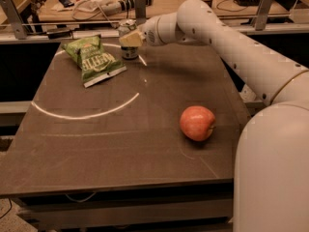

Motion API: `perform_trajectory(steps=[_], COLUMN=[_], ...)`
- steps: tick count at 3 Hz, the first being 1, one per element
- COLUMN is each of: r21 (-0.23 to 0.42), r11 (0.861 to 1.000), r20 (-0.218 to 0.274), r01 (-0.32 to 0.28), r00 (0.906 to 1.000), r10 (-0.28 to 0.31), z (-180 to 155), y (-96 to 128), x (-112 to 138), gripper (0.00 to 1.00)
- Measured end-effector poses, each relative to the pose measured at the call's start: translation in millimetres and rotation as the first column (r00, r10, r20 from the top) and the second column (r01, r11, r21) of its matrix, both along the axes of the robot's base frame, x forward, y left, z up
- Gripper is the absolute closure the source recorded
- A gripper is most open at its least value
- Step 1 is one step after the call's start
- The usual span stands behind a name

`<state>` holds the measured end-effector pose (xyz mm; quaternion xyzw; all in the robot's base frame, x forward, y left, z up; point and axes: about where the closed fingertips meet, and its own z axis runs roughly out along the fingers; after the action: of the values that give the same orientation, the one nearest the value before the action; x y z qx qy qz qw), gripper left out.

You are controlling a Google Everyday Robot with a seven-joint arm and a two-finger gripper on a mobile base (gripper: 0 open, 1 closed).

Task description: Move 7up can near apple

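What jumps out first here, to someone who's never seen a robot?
The big white arm sweeping in from the right, its claw at the can at the far end of the table. Then the red apple on the near right, and a green chip bag left of the can.

Cream tool at the green-and-silver 7up can; apple reddish-pink, chip bag green.

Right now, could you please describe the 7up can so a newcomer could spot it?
On the dark table, look to the far edge, just right of the green chip bag. The 7up can stands there, the gripper right at it. It is the only upright cylinder; the bag lies flat and the apple is round.
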<state>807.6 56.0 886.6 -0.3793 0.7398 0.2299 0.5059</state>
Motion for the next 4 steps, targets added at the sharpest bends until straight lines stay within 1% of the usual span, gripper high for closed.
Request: perform_trajectory(steps=[1,2,3,4], r21=[-0.001,-0.005,-0.015,-0.034], r11=[1.000,1.000,1.000,0.998], r20=[-0.001,0.011,0.022,0.012], r01=[-0.011,-0.021,0.004,0.052], r00=[0.9999,0.9997,0.9998,0.9986], r10=[0.011,0.021,-0.003,-0.051], z=[-0.1,6.1,22.1,40.7], y=[0.6,-2.1,-22.6,-56.3], x=[0.4,-0.4,-9.5,-35.3], gripper=[0.64,0.87,1.00,1.00])
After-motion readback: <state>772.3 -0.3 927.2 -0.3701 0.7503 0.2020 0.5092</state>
